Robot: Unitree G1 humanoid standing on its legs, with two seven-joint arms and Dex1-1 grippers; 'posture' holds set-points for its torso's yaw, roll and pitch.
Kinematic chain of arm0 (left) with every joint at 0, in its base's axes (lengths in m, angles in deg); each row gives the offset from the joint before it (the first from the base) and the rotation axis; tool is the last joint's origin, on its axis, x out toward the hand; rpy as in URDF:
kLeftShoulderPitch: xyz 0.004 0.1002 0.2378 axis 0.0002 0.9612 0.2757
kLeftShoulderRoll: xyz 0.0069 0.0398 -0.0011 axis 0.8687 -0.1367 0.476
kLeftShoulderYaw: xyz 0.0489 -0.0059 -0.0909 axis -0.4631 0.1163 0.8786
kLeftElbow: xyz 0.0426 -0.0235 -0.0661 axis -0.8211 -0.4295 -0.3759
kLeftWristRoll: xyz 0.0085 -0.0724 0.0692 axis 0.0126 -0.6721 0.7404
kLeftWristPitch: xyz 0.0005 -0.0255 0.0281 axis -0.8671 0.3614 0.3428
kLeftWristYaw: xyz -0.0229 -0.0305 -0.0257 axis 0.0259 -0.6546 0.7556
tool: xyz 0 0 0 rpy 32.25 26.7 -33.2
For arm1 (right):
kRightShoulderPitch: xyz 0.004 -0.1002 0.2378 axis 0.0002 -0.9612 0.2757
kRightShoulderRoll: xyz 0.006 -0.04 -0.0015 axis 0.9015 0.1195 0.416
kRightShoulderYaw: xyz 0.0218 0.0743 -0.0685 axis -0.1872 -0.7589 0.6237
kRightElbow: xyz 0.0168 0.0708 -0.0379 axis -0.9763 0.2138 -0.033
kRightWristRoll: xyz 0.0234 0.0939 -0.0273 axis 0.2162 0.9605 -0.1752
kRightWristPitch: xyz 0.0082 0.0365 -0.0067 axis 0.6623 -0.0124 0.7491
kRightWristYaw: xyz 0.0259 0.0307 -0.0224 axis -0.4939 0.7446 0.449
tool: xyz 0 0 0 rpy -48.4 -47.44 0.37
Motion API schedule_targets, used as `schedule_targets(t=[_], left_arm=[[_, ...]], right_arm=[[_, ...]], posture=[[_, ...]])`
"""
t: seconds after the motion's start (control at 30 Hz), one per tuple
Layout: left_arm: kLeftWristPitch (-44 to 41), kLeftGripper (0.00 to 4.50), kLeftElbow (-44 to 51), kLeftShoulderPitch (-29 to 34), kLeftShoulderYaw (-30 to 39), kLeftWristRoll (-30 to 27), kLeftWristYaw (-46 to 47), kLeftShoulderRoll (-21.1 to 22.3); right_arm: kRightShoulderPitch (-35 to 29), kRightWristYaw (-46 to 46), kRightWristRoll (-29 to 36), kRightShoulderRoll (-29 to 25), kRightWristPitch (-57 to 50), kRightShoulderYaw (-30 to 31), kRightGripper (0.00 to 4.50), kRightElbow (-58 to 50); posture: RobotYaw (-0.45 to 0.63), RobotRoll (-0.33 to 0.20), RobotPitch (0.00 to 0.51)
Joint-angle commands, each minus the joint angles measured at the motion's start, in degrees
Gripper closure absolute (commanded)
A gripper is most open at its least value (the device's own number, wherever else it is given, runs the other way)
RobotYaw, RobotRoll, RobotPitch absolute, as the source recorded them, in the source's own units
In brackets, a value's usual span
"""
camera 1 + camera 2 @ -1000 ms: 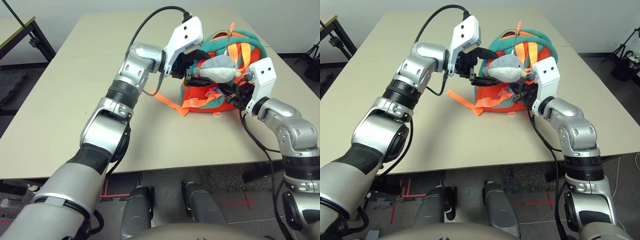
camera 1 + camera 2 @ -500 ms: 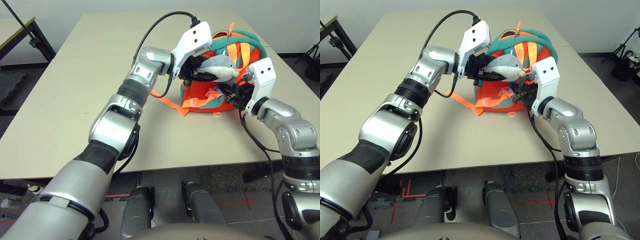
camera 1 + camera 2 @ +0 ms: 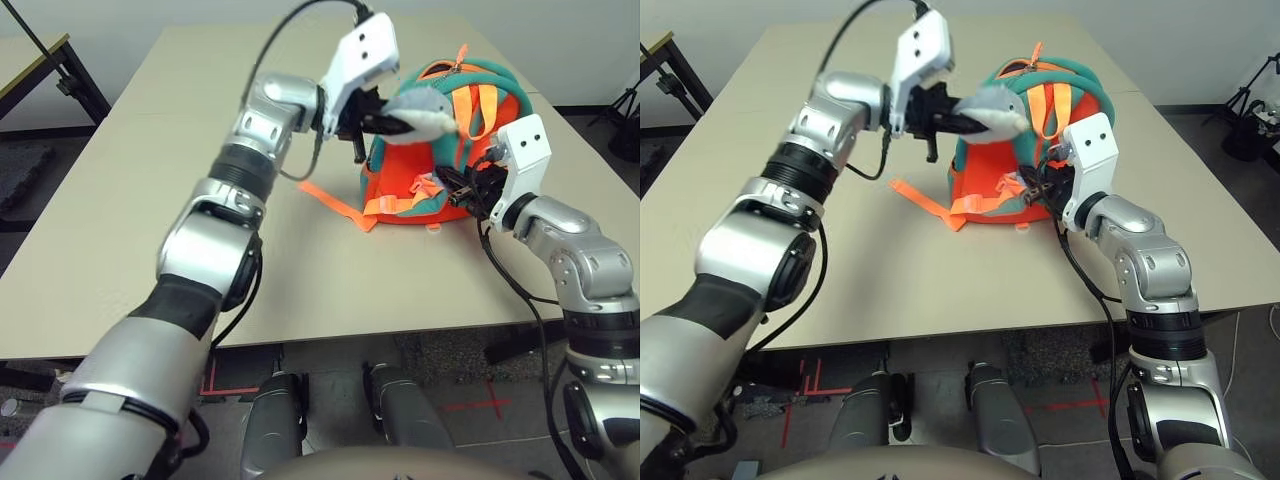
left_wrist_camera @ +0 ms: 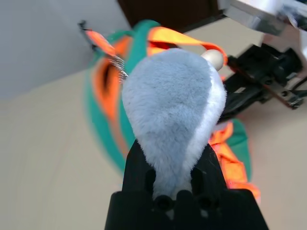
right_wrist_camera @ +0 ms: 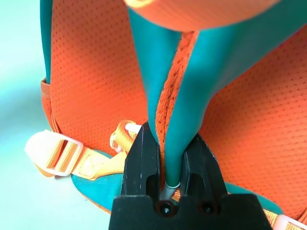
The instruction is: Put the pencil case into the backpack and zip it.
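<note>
- Backpack (image 3: 432,150) stands upright on the table (image 3: 150,200), in the upper right of the head views, straps trailing toward frame centre.
- Pencil case: not visible in any view. I judge it is either already inside the backpack or out of shot; I cannot tell which.
- Progress, as judged: the insertion step cannot be confirmed; the zip looks not yet closed, since the teal edges still part in my right wrist view. I see an orange zipper pull at the top of the backpack.
- My left gripper (image 4: 173,177) is clamped on the plush fish toy (image 4: 173,110), holding it raised at the upper left of the backpack, clear of the front.
- My right gripper (image 5: 166,165) is closed on a fold of teal trim (image 5: 184,100) at the backpack's middle, low in the pack, with orange mesh on both sides of the fingers (image 5: 140,163).
- A pale strap buckle (image 5: 50,151) lies at the lower left of that view, apart from my fingers.
</note>
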Motion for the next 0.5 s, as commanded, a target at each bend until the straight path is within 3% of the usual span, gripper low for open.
schedule_targets(t=[0.03,0.3,0.5], left_arm=[[-1.76,4.2,1.18,-0.45,1.16,-0.4,-1.14,3.4],[-5.02,4.2,2.37,4.59,0.75,0.38,-3.7,11.09],[-7.9,4.2,4.14,11.21,-1.18,1.53,-6.36,14.1]], right_arm=[[-0.31,0.43,-0.93,0.52,-0.77,1.75,4.25,2.25],[0.86,1.22,-1.45,0.4,0.14,2.28,4.25,3.84],[0.92,1.38,-1.53,0.05,0.46,2.45,4.25,4.05]], posture=[[-0.21,0.0,0.094],[-0.2,0.0,0.092],[-0.21,0.0,0.09]])
